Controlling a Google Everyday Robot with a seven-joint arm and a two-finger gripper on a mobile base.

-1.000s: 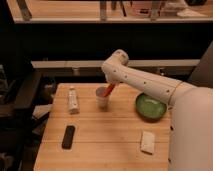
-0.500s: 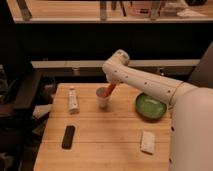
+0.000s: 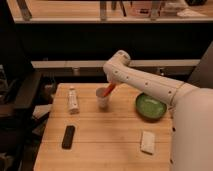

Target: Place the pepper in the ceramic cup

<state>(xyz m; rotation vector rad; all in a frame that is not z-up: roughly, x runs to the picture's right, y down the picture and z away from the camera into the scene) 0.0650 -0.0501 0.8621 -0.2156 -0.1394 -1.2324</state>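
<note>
Gripper [image 3: 113, 84] hangs just above and right of the ceramic cup [image 3: 103, 98], apparently clamped on the pepper [image 3: 109, 90], which slants with its lower tip at the cup's rim, likely angled for dropping in.

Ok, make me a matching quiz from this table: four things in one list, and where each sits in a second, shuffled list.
Things:
1. green bowl
2. black remote
3. white bottle
4. pepper

Places:
A. lying left of the cup
B. tip at the cup's mouth, under the claw
C. right side, beside the arm
D. front left of the table

Pairs: 1-C, 2-D, 3-A, 4-B
</note>
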